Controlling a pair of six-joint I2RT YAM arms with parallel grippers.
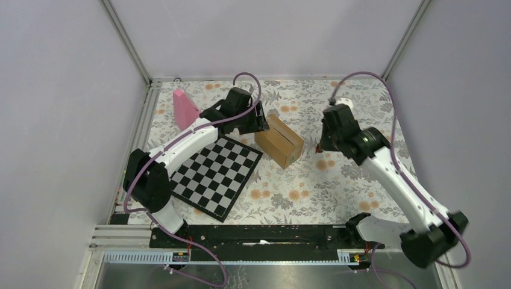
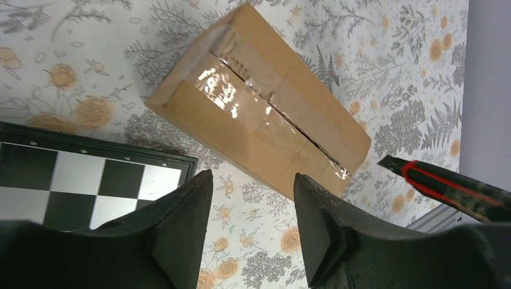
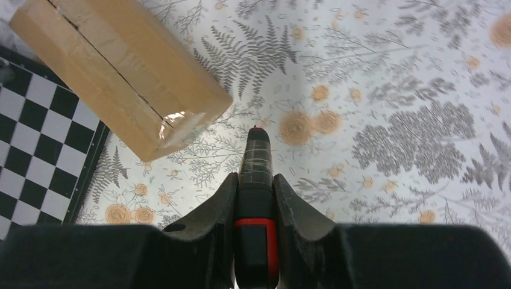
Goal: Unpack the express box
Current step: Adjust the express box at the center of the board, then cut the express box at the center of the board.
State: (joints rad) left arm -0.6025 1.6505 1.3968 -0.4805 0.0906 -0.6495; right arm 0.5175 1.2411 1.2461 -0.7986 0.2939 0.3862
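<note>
The express box (image 1: 279, 141) lies on the flowered cloth (image 1: 337, 186) in the far half of the counter, about midway between its left and right edges. It sits askew, one end turned to the far edge and the other to the near-right corner. Its flaps are down, and glossy tape runs the length of the top over a dark seam line (image 2: 283, 114).

My left gripper (image 1: 260, 119) hovers at the box's left side with its fingers (image 2: 181, 205) partly open and nothing between them. From that wrist I see the box (image 2: 259, 114) just past the fingertips.

My right gripper (image 1: 319, 144) is clamped on a utility knife (image 3: 256, 162) with a black body and red trim. The knife's tip points at the box's near-right end (image 3: 181, 126) but stands apart from it. I cannot tell whether any blade is out.

The chessboard (image 1: 214, 174) lies toward the near-left corner, its far corner just beside the box without touching. A pink cone (image 1: 184, 108) stands close to the far-left corner, behind my left arm.
</note>
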